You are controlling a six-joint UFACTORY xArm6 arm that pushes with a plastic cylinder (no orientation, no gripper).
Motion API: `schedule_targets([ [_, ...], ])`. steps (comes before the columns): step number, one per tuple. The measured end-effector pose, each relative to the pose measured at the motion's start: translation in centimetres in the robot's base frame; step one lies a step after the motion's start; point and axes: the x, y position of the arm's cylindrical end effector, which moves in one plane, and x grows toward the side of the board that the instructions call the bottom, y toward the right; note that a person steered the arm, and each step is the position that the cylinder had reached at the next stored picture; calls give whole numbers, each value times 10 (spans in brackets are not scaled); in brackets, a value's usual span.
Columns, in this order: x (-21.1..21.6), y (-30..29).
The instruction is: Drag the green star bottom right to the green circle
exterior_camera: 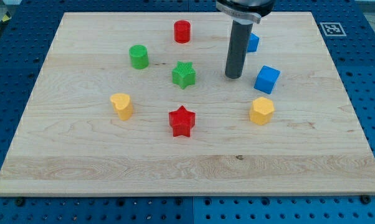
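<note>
The green star lies near the board's middle, a little toward the view's top. The green circle stands up and to the view's left of it, a short gap apart. My tip rests on the board to the view's right of the green star, about a block's width of bare wood between them. It touches no block.
A red circle sits at the top. A red star lies below the green star. A yellow heart is at left, a yellow hexagon at right. A blue cube is right of my tip; another blue block is partly behind the rod.
</note>
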Motion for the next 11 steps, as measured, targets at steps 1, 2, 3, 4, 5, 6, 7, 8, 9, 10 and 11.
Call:
schedule_targets([
  [1,0,-14],
  [2,0,-24],
  [3,0,-38],
  [4,0,-49],
  [5,0,-63],
  [6,1,-75],
  [7,1,-83],
  [8,6,-90],
  [9,9,-98],
  [10,10,-108],
  [11,10,-117],
])
